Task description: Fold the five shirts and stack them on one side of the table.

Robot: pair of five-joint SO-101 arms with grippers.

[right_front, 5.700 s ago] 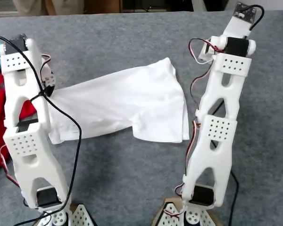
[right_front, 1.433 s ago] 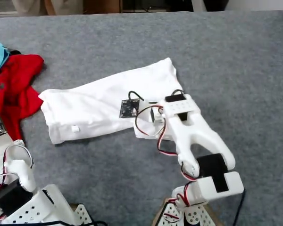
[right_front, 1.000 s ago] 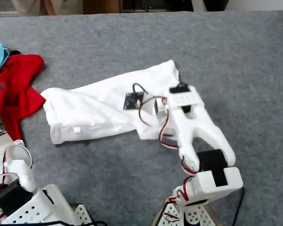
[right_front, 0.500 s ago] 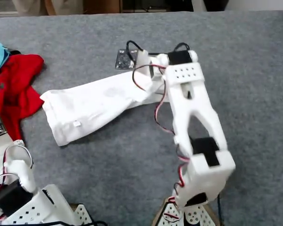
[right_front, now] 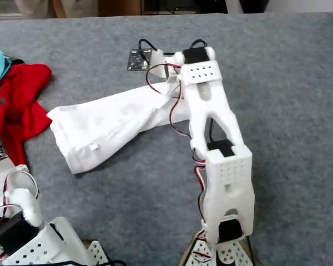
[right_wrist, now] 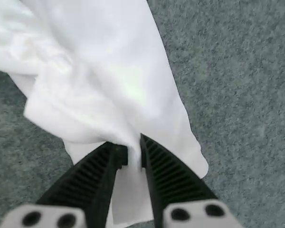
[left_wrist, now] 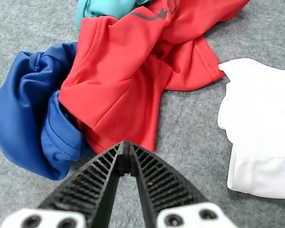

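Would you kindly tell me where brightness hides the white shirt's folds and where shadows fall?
High view: white shirt nearly flat white, soft shadow along its near edge. Right wrist view: bright patch beyond the right gripper, creases shaded. Left wrist view: dark shadows between folds of the red shirt.

Table [right_front: 299, 111]: grey, carpet-like cover, running out of the high view on three sides; wooden panel [right_front: 119, 6] behind the far edge, towards its left corner.
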